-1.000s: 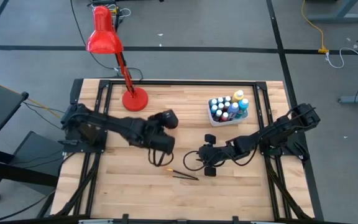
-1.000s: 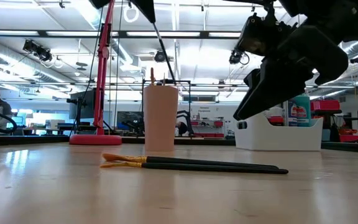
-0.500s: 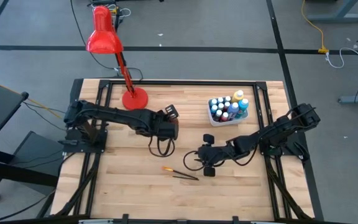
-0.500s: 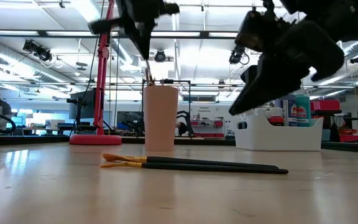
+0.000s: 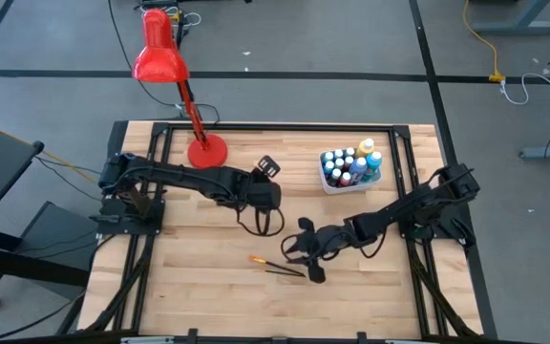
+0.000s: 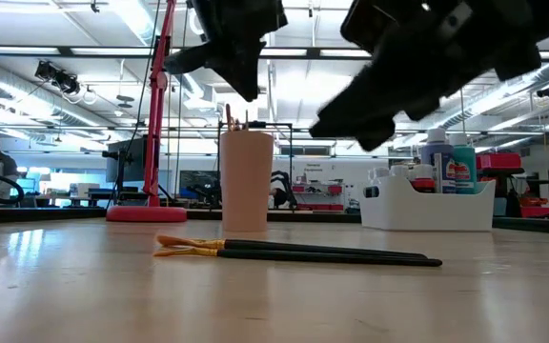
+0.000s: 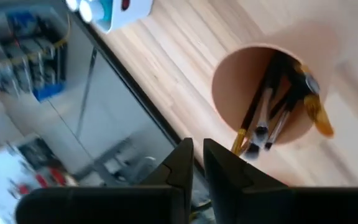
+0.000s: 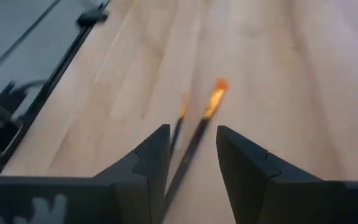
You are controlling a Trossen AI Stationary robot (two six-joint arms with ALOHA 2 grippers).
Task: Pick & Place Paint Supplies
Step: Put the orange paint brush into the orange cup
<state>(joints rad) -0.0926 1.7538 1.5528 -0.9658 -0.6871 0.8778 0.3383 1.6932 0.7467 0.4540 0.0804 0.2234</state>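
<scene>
Two thin, light, dark-handled paintbrushes with orange-yellow ends (image 5: 277,267) are approached by the unclenched, empty right hand (image 5: 304,264); they are best pinched mid-handle, while the left hand (image 7: 194,167), barely parted and empty, is held above the orange cup (image 7: 272,99).

You're looking at a pale, light-brown striped wood table (image 5: 208,287) with a black frame. The lamp (image 5: 160,57) is bright red from shade to base. The cup (image 6: 246,181) is a soft peach-orange, and the tub (image 6: 427,205) is white. Two brushes (image 6: 294,252) have black handles and orange-yellow ends. The bottles (image 5: 349,164) show blue, white, yellow and dark caps. Both arms are black.
</scene>
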